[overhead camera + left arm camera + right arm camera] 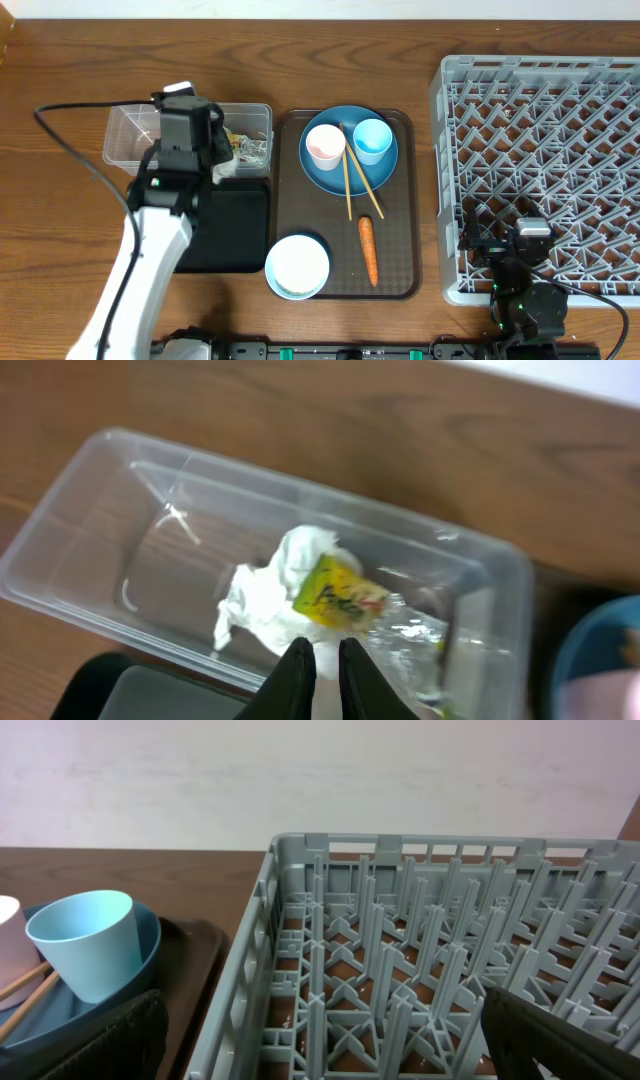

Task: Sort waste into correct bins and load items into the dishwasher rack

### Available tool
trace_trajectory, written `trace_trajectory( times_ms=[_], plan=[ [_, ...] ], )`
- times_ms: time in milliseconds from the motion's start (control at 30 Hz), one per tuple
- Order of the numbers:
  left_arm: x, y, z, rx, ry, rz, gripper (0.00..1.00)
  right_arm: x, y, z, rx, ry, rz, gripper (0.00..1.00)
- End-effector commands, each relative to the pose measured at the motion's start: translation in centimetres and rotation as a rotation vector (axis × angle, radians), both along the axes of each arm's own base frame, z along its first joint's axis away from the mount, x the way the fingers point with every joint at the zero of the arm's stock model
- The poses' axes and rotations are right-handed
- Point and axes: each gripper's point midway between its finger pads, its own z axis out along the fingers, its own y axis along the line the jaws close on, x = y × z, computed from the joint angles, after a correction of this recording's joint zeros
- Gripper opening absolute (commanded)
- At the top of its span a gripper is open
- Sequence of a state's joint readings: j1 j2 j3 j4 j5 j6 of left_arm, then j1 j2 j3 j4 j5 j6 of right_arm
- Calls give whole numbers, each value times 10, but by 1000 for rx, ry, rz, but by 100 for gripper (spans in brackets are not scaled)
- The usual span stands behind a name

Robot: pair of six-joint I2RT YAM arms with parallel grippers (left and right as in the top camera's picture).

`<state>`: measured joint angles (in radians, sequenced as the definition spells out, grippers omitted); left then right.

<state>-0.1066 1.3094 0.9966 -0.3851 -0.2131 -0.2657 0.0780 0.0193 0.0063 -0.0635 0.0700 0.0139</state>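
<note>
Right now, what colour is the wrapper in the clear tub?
Yellow-green wrapper, left wrist view.

Overhead looks down; wrist cameras close on clear tub (150, 550) and rack (420, 950).

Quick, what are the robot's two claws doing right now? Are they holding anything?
Left gripper: closed, holding nothing.
Right gripper: open, holding nothing.

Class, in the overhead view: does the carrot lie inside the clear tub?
No: the carrot lies on the brown tray, well apart from the clear tub.
</note>
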Motion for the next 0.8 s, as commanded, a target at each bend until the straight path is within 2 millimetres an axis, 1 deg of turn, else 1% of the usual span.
trace_trajectory(
  times_ms=[0, 100, 200, 300, 400, 467, 533, 567, 633, 667, 700, 767],
  plan=[
    [11, 7, -12, 0, 25, 28, 13, 0, -3, -1, -8, 4, -13, 99],
    [16, 6, -19, 1, 33, 28, 13, 0, -3, -1, -8, 4, -13, 99],
    [16, 6, -13, -1, 17, 28, 13, 0, -3, -1, -8, 4, -13, 99],
    [8, 5, -6, -6, 16, 22, 13, 0, -3, -1, -8, 4, -13, 99],
    [-11, -3, 2, -46, 36, -18, 13, 0, -3, -1, -8, 4, -13, 99],
    [-30, -11, 9, -101, 56, -43, 13, 0, -3, -1, -8, 4, -13, 99],
    [-54, -17, 12, -177, 92, -24, 14, 0, -3, -1, -8, 4, -13, 99],
    [-67, -18, 11, -208, 117, -10, 17, 0, -3, -1, -8, 4, -13, 99],
    [-95, -16, 6, -239, 186, 39, 35, 0, -3, -1, -8, 4, -13, 99],
    [-106, -15, 3, -238, 222, 47, 39, 0, -3, -1, -8, 4, -13, 99],
    [-113, -14, -1, -233, 250, 50, 46, 0, -3, -1, -8, 4, -13, 99],
    [-123, -14, -11, -228, 300, 57, 53, 0, -3, -1, -8, 4, -13, 99]
  ],
)
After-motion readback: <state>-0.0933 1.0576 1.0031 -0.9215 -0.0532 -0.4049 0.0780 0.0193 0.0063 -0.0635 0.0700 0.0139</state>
